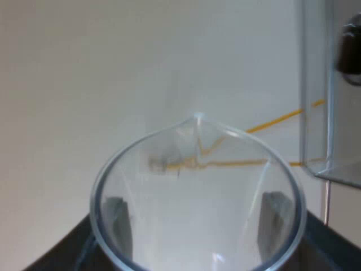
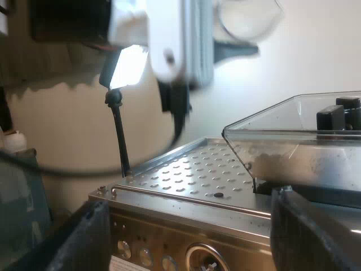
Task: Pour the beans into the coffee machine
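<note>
A clear measuring glass [image 1: 197, 197] with a pouring spout sits between my left gripper's [image 1: 196, 226] dark fingers [image 1: 275, 220], which are shut on its sides. The glass is held in the air near the transparent bean hopper [image 1: 316, 84], and its inside looks empty. In the right wrist view the espresso machine [image 2: 186, 180] shows its perforated metal top, with the bean hopper [image 2: 293, 135] standing on it. The left arm holds the glass [image 2: 248, 17] high above the machine's top. My right gripper [image 2: 189, 231] stands open at the machine's front, with nothing between its fingers.
A pale wall lies behind the machine. A thin black rod [image 2: 119, 135] rises beside the machine's top tray. Round knobs [image 2: 146, 257] line the machine's front panel. A black part [image 2: 338, 116] sits inside the hopper.
</note>
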`<state>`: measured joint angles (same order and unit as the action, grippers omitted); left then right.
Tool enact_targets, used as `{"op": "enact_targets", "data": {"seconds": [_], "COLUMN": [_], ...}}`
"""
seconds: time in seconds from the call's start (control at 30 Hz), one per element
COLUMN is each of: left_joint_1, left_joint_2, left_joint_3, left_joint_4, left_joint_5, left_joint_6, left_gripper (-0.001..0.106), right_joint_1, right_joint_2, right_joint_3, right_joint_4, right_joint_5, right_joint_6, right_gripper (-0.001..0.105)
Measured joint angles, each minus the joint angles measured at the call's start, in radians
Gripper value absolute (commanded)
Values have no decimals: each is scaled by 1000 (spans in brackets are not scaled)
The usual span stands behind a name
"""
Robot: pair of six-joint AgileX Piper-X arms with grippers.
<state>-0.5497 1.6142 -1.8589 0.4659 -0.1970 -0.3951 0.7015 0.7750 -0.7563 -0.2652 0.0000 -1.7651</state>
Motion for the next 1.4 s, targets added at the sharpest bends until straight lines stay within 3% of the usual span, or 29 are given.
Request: {"op": "enact_targets", "data": {"seconds": [0.13,0.2,0.37,0.43,0.5,0.7,0.97,1.07,1.23,1.4], "left_joint_1": [0,0,2,4,38,169,268,369,420,472], "left_joint_2": [-15,-35,-76,-86,-158,-227,-274,-358,-444,-603], "left_joint_3": [0,0,0,0,-2,-2,12,124,260,483], "left_joint_4": [0,4,75,92,260,423,484,499,483,386], "left_joint_5": [-44,-103,-132,-133,-108,-5,88,179,205,261], "left_joint_6": [-89,-203,-357,-372,-581,-866,-924,-988,-1005,-1030], "left_gripper": [37,37,37,37,37,37,37,37,37,37], "right_joint_1": [0,0,0,0,0,0,0,0,0,0], "right_joint_2": [0,0,0,-5,-23,-128,-183,-183,-183,-183], "right_joint_3": [0,0,0,0,0,0,0,0,0,0], "right_joint_4": [0,0,0,2,20,187,350,373,420,476], "right_joint_5": [-7,-43,-83,-83,-85,-108,-204,-224,-243,-263], "right_joint_6": [0,0,0,0,0,-15,-41,-43,-43,-46], "right_gripper": [62,62,62,62,62,62,62,62,62,62]}}
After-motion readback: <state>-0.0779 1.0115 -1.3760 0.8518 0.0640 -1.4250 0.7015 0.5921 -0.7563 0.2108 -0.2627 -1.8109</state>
